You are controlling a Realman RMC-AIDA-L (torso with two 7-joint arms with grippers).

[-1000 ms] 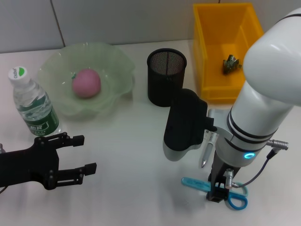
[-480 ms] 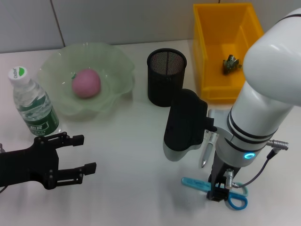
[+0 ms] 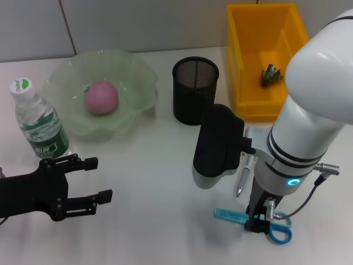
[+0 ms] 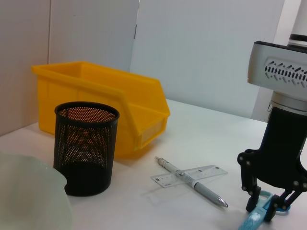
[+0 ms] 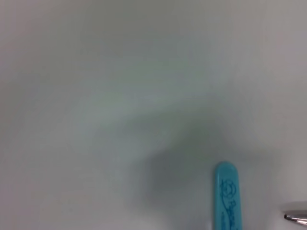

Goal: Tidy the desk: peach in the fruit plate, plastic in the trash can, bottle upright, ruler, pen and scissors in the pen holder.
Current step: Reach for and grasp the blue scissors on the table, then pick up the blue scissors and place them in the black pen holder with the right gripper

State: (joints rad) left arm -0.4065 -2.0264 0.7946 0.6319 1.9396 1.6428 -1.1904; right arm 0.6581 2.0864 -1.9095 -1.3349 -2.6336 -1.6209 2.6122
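right gripper (image 3: 255, 225) is down at the near right, fingers around the middle of the blue scissors (image 3: 276, 232) on the desk, can't tell if they're clamped | left gripper (image 3: 91, 179) idle near left, fingers apart | pen (image 4: 192, 181) lying across ruler (image 4: 206, 171) just past the scissors | pen holder (image 3: 195, 90) farther back, nothing in it | peach (image 3: 101, 97) in fruit plate (image 3: 138, 72) | bottle (image 3: 38, 121) upright far left

Blue scissors (image 3: 273, 229), pink peach (image 3: 101, 97), yellow bin (image 3: 242, 66), seemingly black-mesh holder (image 3: 195, 91)

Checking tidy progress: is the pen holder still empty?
Empty as far as visible. The pen holder shows only bare mesh inside; pen and ruler lie crossed on the desk, scissors under the right gripper.
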